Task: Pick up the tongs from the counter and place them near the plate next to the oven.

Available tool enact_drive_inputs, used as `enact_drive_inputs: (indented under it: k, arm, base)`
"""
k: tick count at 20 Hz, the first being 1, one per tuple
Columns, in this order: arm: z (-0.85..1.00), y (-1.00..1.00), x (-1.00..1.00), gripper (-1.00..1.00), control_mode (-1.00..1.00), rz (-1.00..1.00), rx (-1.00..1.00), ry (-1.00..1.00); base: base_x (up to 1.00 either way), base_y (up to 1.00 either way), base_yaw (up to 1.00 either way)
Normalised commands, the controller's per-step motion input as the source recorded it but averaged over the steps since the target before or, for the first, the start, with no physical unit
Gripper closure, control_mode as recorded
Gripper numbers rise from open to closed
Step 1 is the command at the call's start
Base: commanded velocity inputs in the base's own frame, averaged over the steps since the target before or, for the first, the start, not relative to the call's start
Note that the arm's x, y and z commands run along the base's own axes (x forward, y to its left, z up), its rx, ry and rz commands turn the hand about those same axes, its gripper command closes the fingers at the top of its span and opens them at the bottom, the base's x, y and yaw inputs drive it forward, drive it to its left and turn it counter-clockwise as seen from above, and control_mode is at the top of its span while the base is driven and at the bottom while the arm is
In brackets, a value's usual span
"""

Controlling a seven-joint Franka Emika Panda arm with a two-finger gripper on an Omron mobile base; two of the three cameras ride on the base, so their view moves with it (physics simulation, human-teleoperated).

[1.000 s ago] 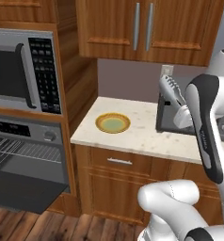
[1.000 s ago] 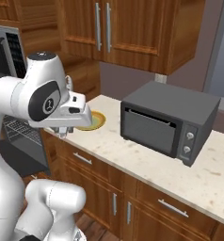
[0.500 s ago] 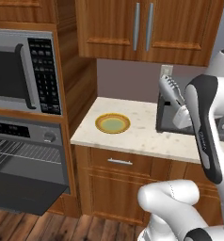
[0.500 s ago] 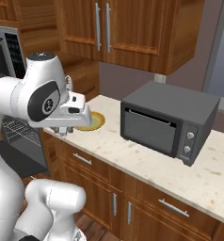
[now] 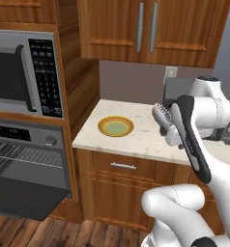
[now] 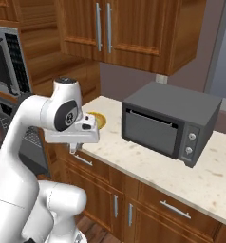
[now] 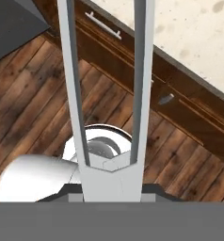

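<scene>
**Tongs carried in the hand, out past the counter edge**

Swinging since the earlier frame, the arm has lowered its hand and moved it toward the counter [image 5: 136,140] from out in front. Slim, smooth silver-grey tongs [image 7: 107,94] run up the hand view, two narrow arms joined at the base. Gripper [image 6: 77,148] appears clamped on them, over wood-plank floor [image 7: 34,94].

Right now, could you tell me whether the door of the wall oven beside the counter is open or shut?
Open. In the left base view the oven has its dark door dropped forward and its wire racks exposed, left of the counter with the plate.
</scene>
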Motion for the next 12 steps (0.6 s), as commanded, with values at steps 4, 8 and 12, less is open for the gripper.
enact_drive_inputs:
  k: [4, 8, 12]
  arm:
    - [-0.98, 0.0, 0.79, 1.0, -1.0, 0.05, -0.17, 0.19]
    - [-0.69, 0.06, 0.79, 1.0, -1.0, 0.08, -0.2, 0.5]
    - [-0.36, -0.15, 0.7, 1.0, -1.0, 0.04, -0.03, 0.36]
  base:
    - [0.0, 0.0, 0.0]
    - [0.0, 0.0, 0.0]
    - [0.0, 0.0, 0.0]
